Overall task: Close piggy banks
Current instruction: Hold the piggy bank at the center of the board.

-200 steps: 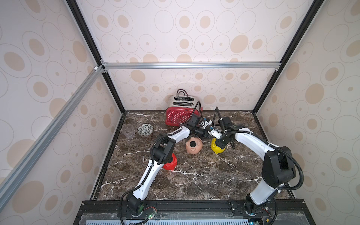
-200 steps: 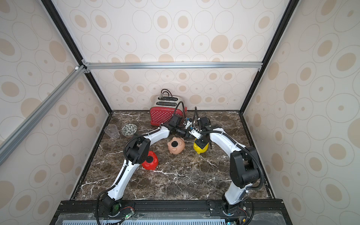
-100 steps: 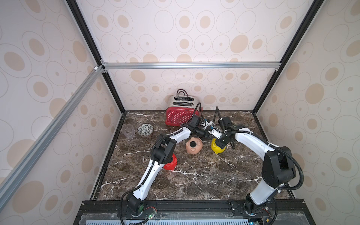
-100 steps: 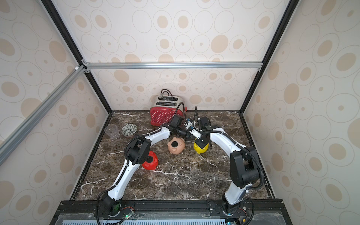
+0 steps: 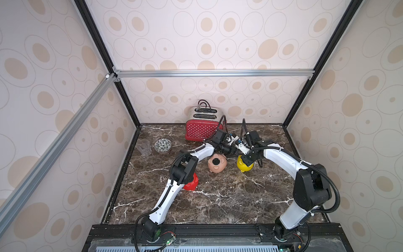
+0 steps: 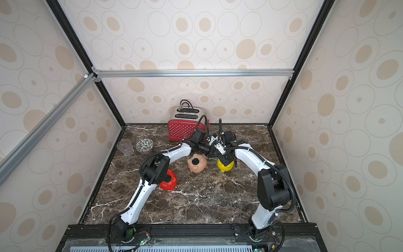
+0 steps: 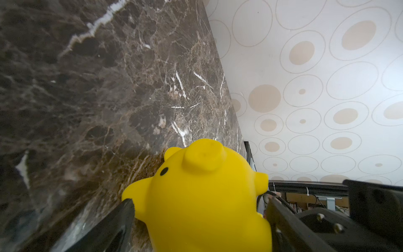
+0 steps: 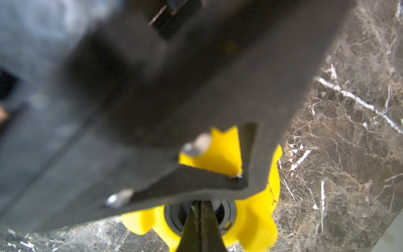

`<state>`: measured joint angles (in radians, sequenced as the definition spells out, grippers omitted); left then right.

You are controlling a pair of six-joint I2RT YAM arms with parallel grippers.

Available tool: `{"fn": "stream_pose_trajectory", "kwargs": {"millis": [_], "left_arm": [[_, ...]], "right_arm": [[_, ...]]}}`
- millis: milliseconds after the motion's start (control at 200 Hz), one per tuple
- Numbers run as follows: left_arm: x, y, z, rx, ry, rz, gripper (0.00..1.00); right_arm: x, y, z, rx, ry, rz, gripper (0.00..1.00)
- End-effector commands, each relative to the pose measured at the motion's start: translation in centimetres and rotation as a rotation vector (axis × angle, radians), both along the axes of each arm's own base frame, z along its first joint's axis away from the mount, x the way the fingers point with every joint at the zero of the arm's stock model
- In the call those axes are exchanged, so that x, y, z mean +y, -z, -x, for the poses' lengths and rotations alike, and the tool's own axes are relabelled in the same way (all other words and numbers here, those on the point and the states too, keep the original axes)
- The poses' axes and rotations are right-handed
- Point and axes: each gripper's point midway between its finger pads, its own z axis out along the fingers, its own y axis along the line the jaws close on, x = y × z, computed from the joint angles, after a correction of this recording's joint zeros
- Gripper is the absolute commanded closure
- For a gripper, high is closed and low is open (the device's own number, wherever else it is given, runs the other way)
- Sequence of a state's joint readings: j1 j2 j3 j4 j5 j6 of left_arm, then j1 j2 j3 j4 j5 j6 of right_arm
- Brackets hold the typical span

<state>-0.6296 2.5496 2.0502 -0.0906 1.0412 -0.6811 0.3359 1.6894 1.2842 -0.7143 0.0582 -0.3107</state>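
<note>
Three rounded plastic pigs sit mid-frame: red piggy bank [image 6: 168,182] left, peach-pink piggy bank [image 5: 217,165] centre, yellow piggy bank [image 5: 244,167] right. Likely light, hollow and slick, the yellow wants flank holds. The left gripper [image 7: 199,205] straddles it, clamping unclear. The right gripper [image 8: 200,216], tips together, sits at its belly hole [image 8: 227,215].

bright, soft, even light in both top views, just faint shadows around the yellow piggy bank [image 5: 244,166]. right wrist view: dark arm part [image 8: 152,87] above it, badly out of focus. left wrist view: it's sharp, while the marble tabletop [image 7: 32,196] beside it smears, slightly sheeny.
</note>
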Motion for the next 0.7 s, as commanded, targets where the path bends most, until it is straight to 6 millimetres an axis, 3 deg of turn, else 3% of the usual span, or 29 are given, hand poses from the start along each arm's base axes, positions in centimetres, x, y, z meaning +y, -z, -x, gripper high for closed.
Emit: {"fn": "stream_pose_trajectory", "kwargs": {"millis": [0,697], "left_arm": [[0.19,1.15,0.25,0.018,-0.009,-0.028,0.07],[-0.15,1.59,0.28,0.030,-0.010,-0.025,0.07]], "right_arm": [[-1.30,1.80,1.06,0.067,0.086,0.028,1.00],[-0.88,1.07,0.61,0.113,0.364,-0.063,1.00]]}}
